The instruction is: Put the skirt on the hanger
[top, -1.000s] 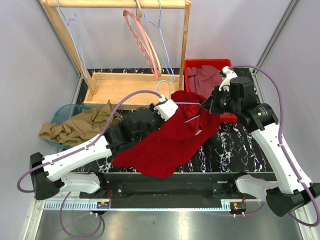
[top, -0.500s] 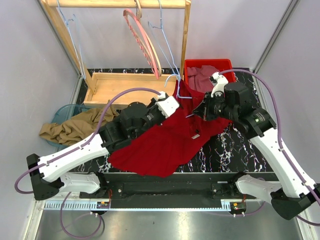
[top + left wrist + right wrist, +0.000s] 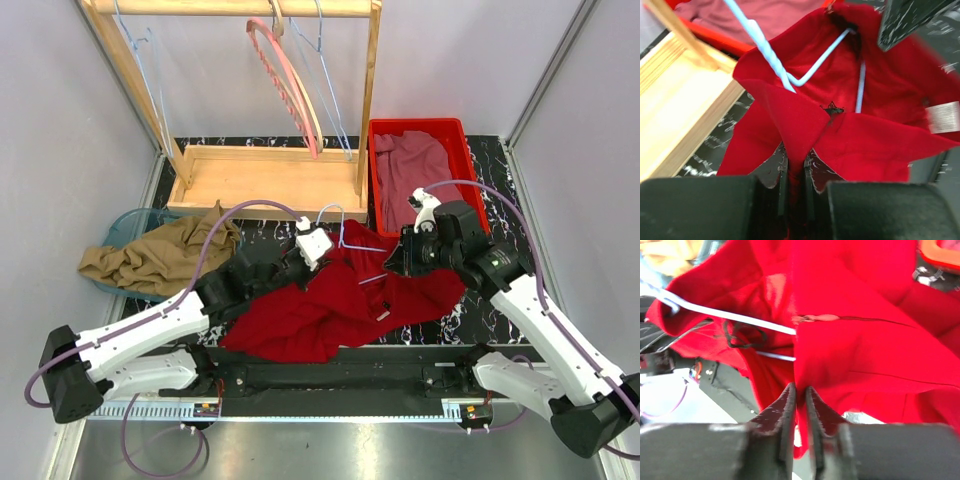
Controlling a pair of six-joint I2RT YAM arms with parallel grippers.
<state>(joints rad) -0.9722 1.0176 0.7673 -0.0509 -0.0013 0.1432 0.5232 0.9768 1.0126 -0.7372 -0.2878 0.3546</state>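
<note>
The red skirt (image 3: 330, 305) hangs between my grippers above the dark table, with a thin pale-blue wire hanger (image 3: 345, 238) threaded through its top. My left gripper (image 3: 312, 252) is shut on a fold of the skirt (image 3: 805, 125); the hanger (image 3: 771, 55) runs just beyond it. My right gripper (image 3: 400, 260) is shut on the skirt's other edge (image 3: 850, 350), with the hanger wire (image 3: 730, 317) to its left. A white label (image 3: 942, 117) shows on the cloth.
A wooden clothes rack (image 3: 270, 175) stands at the back with a pink hanger (image 3: 285, 70) and blue wire hangers (image 3: 325, 70). A red bin (image 3: 468, 170) with maroon cloth is at the back right. A tan garment (image 3: 155, 255) lies on a blue bowl at left.
Both grippers have come down and towards me with the skirt and hanger. The skirt, held up and spread before, is now lower but still held up.
</note>
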